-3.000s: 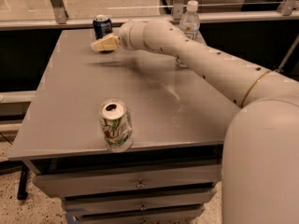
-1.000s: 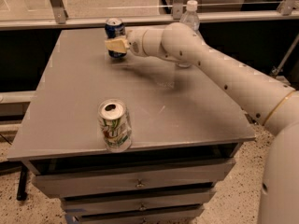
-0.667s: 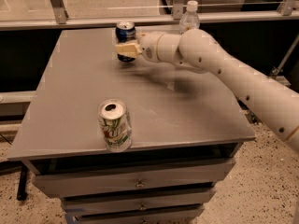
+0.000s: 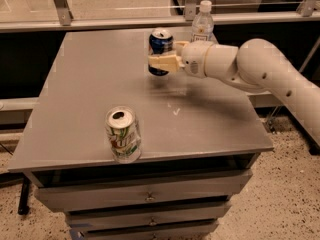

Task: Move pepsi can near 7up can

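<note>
The grey tabletop (image 4: 90,84) carries the 7up can (image 4: 123,135) upright near its front edge. Well behind that can, to its right, the white arm's (image 4: 260,64) end effector (image 4: 159,63) grips the upright pepsi can (image 4: 161,40); a clear bottle (image 4: 202,24) stands farther back still.

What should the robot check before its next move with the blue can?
1. The tool grips the pepsi can: ok.
2. The pepsi can is upright: ok.
3. The 7up can stands upright near the front edge of the table: ok.
4. Bare table between both cans: ok.
5. The pepsi can is beside the 7up can: not ok, far apart.
6. The bottle is free of the arm: cannot tell.
</note>
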